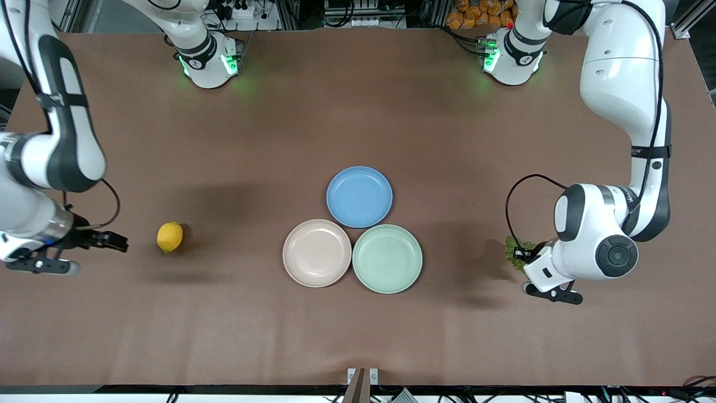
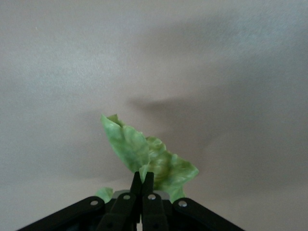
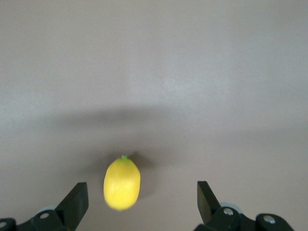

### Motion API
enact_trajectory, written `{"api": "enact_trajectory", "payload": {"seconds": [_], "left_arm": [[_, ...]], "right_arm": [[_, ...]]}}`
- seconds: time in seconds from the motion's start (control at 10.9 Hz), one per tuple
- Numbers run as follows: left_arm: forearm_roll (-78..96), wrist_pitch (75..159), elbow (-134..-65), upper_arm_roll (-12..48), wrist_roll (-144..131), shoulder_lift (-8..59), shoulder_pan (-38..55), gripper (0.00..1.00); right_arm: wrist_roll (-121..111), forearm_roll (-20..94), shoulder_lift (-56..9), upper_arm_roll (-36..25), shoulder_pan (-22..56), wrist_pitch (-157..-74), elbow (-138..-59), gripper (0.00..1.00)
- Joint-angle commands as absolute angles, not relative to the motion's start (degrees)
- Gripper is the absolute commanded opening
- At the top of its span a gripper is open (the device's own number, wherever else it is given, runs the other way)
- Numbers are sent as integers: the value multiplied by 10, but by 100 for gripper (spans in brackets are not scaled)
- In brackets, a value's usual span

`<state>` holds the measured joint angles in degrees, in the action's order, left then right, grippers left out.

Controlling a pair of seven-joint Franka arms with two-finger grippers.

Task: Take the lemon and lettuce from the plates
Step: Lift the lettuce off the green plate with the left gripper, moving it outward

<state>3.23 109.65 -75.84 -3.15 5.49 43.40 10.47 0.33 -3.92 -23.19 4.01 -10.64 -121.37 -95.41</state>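
The lemon [image 1: 169,237] lies on the bare table toward the right arm's end, off the plates. My right gripper [image 1: 114,242] is open and empty just beside it; in the right wrist view the lemon [image 3: 121,183] lies ahead of the open gripper [image 3: 142,188], between the lines of its fingers. My left gripper [image 1: 519,254] is shut on the lettuce [image 1: 511,248] over the bare table toward the left arm's end. In the left wrist view the leaf [image 2: 144,154] sticks out of the shut gripper [image 2: 142,176]. The beige-pink plate [image 1: 316,253] and mint plate [image 1: 387,258] are empty.
A blue plate [image 1: 359,196], also empty, touches the two other plates and lies farther from the front camera. The three plates sit together mid-table. Brown table surface surrounds them on all sides.
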Motion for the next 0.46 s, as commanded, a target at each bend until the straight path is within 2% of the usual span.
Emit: {"api": "enact_trajectory", "payload": {"seconds": [0.0, 0.09, 0.18, 0.27, 0.37], "left_arm": [[27, 1089, -767, -27, 52, 429, 103, 8], [27, 1089, -767, -27, 50, 429, 103, 15], [28, 1089, -767, -27, 51, 430, 102, 31], [28, 1089, -767, -28, 52, 430, 101, 71], [32, 1089, -766, -27, 52, 429, 93, 100]], "right_arm": [[3, -40, -219, 52, -117, -1096, -884, 100], [3, -39, -201, 52, -117, -1052, -875, 100], [3, -38, -174, 52, -116, -1021, -883, 100], [2, -38, -153, 52, -117, -1005, -897, 100], [-1, -38, -134, 51, -126, -1005, -922, 100]]}}
